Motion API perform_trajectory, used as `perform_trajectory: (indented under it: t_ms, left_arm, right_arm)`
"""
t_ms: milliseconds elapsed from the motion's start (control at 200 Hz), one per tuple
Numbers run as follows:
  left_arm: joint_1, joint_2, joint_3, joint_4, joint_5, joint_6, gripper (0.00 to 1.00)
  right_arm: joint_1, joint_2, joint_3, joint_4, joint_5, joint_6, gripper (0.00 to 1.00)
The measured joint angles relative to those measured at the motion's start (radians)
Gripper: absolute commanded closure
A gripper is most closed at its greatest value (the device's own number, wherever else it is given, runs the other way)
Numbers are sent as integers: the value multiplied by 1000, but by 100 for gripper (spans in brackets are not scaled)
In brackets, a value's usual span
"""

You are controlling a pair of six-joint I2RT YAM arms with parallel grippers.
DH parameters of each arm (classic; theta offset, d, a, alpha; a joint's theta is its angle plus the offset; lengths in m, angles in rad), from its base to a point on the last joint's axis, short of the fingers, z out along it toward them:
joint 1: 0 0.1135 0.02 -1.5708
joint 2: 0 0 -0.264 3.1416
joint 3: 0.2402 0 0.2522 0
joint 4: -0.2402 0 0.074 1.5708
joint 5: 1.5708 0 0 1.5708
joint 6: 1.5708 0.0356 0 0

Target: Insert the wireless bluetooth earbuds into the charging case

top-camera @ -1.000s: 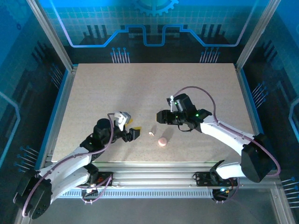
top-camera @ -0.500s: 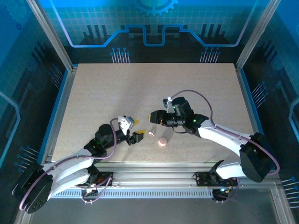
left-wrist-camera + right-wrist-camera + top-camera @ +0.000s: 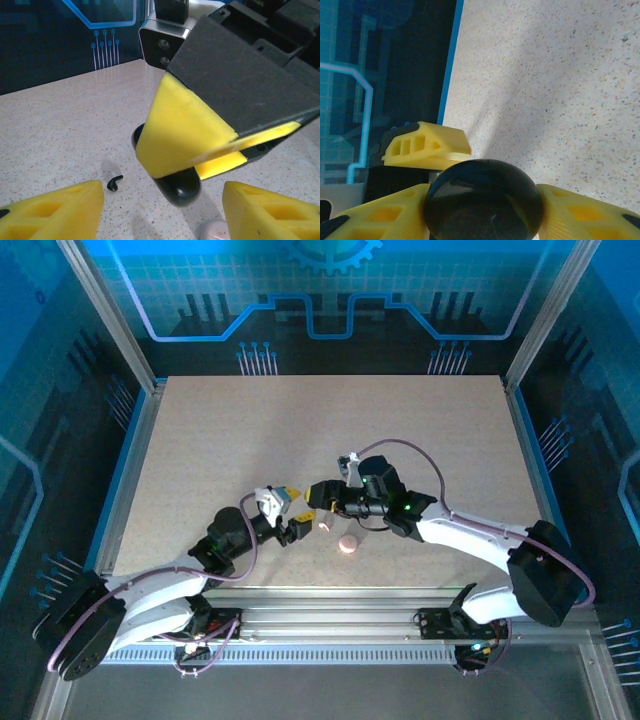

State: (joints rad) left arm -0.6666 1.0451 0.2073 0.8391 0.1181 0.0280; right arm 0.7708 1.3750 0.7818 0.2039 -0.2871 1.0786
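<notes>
**Crowding Near a Tiny Earbud**

Over the desk [image 3: 200, 440], the right end effector [image 3: 480, 220] and the left end effector [image 3: 160, 215] are crowded together. The right is closed on the black charging case [image 3: 176, 189]; the left is parted and empty. A bump could jar the case loose. The black earbud [image 3: 114, 183], lying on the desk near the case, could be flicked away.

Place: I'm working in a robot lab cell.
Walls: blue circuit-print panels [image 3: 330, 300] are enclosing it.
Frame: aluminium posts [image 3: 107, 315] are ringing the table [image 3: 300, 430].
</notes>
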Motion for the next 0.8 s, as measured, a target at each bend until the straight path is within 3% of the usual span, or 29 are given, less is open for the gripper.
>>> perform_trajectory:
  t_ms: [340, 800]
  left_arm:
    - [-17, 90, -2, 121, -52, -11, 45]
    - [-35, 126, -3, 193, -62, -63, 73]
  right_arm:
    - [17, 2, 0, 15, 22, 26, 47]
    - [23, 0, 2, 9, 56, 20, 44]
